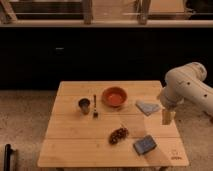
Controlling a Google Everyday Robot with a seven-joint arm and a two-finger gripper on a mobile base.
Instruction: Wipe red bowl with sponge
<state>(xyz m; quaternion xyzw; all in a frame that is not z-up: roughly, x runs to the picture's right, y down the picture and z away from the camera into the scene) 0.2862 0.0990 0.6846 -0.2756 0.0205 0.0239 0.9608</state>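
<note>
One wooden table is seen, and one of each thing is counted on it: one red bowl, one sponge, one dark cup, one fork, one pale folded cloth, one dark cluster, perhaps grapes; the red bowl is set toward the far edge, near the middle; the sponge lies by the front edge, right of centre, well apart from the bowl; bare wood is left between them and along the left side. The gripper is hung over the table's right edge, just beside the cloth, from a white arm cut off by the frame; whether it is spread or pressed together cannot be told.
</note>
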